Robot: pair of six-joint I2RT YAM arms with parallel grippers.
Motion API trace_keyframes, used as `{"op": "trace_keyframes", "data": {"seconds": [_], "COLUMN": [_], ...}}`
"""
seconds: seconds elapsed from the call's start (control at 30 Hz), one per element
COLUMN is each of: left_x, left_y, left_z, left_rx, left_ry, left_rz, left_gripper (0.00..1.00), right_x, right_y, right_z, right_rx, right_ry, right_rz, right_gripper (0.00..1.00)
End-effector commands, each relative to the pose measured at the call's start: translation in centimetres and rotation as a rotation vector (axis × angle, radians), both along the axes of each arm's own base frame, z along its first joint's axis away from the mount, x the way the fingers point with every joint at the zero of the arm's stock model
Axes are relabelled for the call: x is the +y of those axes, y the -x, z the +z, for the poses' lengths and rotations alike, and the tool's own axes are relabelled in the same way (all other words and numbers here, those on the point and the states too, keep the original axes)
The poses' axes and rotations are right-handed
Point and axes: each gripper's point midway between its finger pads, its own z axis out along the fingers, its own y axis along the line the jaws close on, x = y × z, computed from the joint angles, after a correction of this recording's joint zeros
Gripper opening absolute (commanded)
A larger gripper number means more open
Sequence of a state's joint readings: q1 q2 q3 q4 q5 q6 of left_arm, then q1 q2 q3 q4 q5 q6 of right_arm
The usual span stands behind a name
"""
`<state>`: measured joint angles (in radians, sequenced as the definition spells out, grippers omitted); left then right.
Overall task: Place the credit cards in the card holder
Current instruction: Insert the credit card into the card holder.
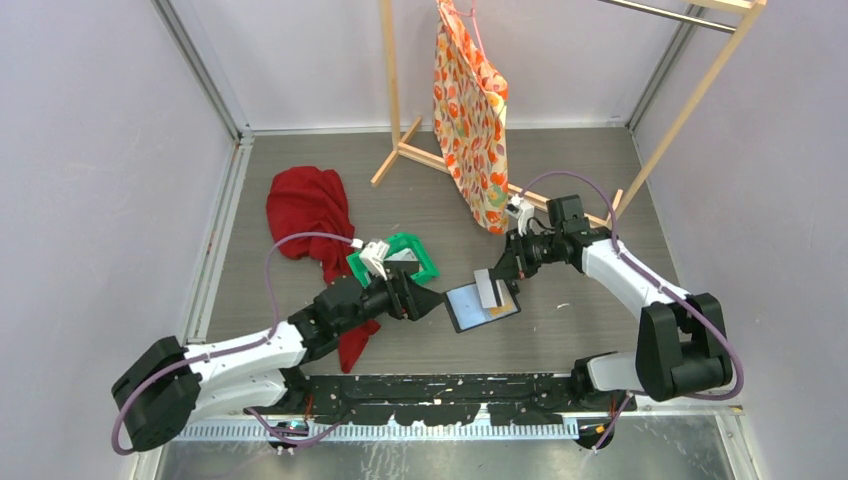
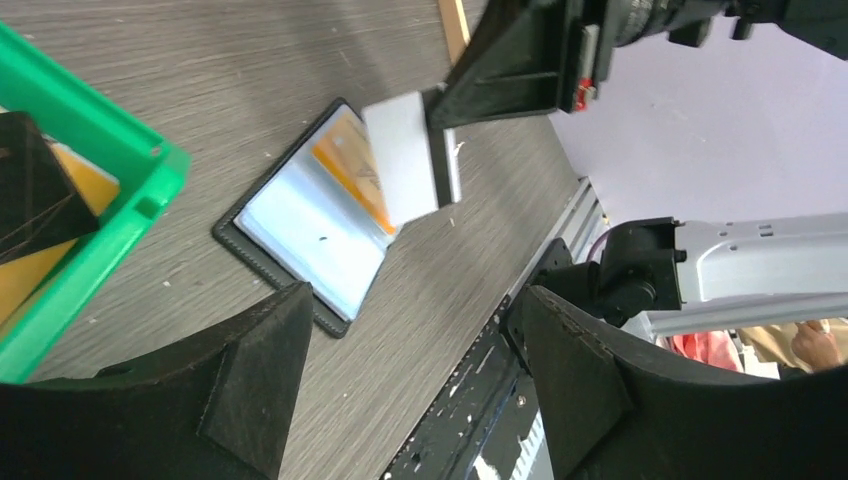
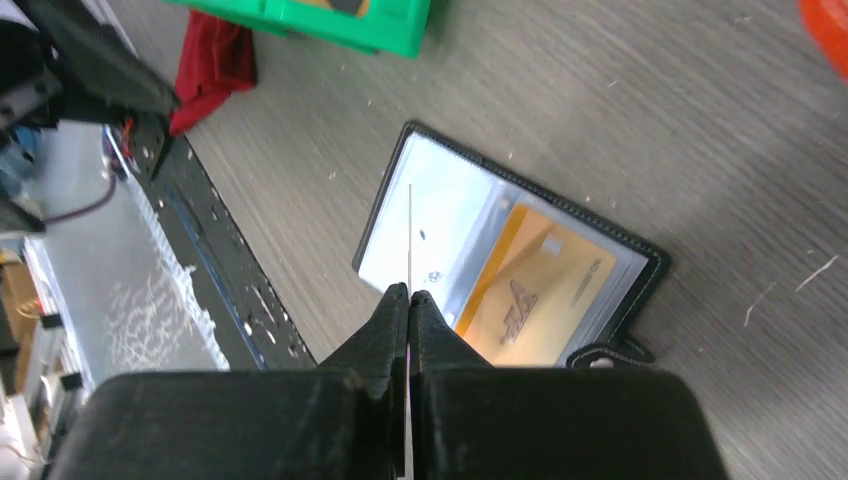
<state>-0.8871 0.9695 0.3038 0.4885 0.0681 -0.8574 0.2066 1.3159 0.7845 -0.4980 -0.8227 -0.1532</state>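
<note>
The card holder (image 1: 470,310) lies open on the table, pale lining up, with an orange-yellow credit card (image 3: 540,290) tucked in its right half (image 3: 625,262). My right gripper (image 3: 409,298) is shut on a whitish credit card (image 2: 405,155), held edge-on (image 3: 410,235) just above the holder's middle. The left gripper (image 2: 410,340) stands open beside the holder's far-left corner with nothing between its fingers. More credit cards, one dark (image 2: 30,195) and one yellow (image 2: 85,185), lie in the green tray (image 2: 120,215).
The green tray (image 1: 425,262) sits behind the left gripper (image 1: 437,300). A red cloth (image 1: 310,210) lies at the left. An orange patterned bag (image 1: 470,110) hangs from a wooden rack (image 1: 395,150) behind the right gripper (image 1: 503,272). The black base rail (image 1: 440,392) runs along the near edge.
</note>
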Motion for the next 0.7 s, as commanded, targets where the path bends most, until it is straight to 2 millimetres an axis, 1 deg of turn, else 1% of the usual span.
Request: {"op": "trace_keyframes", "data": {"seconds": [0.0,0.07,0.17,0.2,0.23,0.33,0.4,0.43,0.5,0.57,0.67], "left_x": [-0.9,-1.1,-2.1,-2.3,-2.6,-3.6,-4.3,-4.6,-5.3,-5.4,-5.8], "left_y": [-0.4,-0.2,0.1,-0.1,0.0,0.1,0.2,0.2,0.2,0.1,0.3], "left_z": [1.2,0.4,-0.8,-1.6,-1.7,-3.2,-4.4,-4.5,-5.5,-6.5,-7.3], "left_rx": [-0.064,-0.059,-0.05,-0.04,-0.042,-0.027,-0.008,-0.004,0.012,0.046,0.079], "left_ry": [0.069,0.066,0.039,0.019,0.019,-0.001,-0.022,-0.025,-0.052,-0.071,-0.121], "left_rz": [0.021,0.015,-0.01,0.001,-0.003,-0.005,-0.001,-0.001,0.004,0.032,0.047], "left_gripper": [0.77,0.77,0.77,0.77,0.76,0.75,0.71,0.7,0.62,0.55,0.53], "right_x": [1.4,1.6,1.5,1.4,1.2,0.8,0.2,-0.3,-1.1,-1.5,-1.5], "right_y": [-3.0,-3.2,-3.1,-3.0,-2.9,-3.1,-3.5,-3.7,-3.7,-3.7,-3.9], "right_z": [1.2,1.2,0.0,-0.4,-0.7,-1.1,-1.4,-1.6,-1.9,-2.2,-2.2], "right_rx": [0.02,0.053,0.125,0.14,0.153,0.16,0.166,0.172,0.182,0.179,0.183], "right_ry": [-0.106,-0.126,-0.154,-0.143,-0.13,-0.114,-0.101,-0.091,-0.061,-0.033,-0.037], "right_rz": [-0.125,-0.164,-0.252,-0.27,-0.278,-0.305,-0.343,-0.368,-0.396,-0.414,-0.425], "right_gripper": [0.01,0.01,0.01,0.01,0.01,0.01,0.01,0.01,0.01,0.01,0.01]}}
